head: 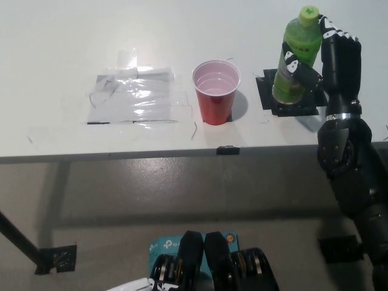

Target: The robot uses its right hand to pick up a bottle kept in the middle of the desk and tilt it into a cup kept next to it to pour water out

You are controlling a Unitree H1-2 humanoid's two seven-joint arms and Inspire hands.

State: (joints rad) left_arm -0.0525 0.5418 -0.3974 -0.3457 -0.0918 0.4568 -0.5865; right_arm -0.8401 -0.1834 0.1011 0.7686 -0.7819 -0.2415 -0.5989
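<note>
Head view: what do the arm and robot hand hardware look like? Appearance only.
The right robot hand is black, with segmented fingers and white finger markings. A silver ring marks the wrist; below it the right arm is bulky, glossy black shell. No loose cables visible. Only a white sliver of the left robot hand shows at the bottom edge.

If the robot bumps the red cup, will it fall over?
Probably, quite easily. The red cup looks thin and tall, narrower at its base, with little inside, so likely light. It stands free on the table, nothing bracing it. The right hand holds the green bottle nearby.
</note>
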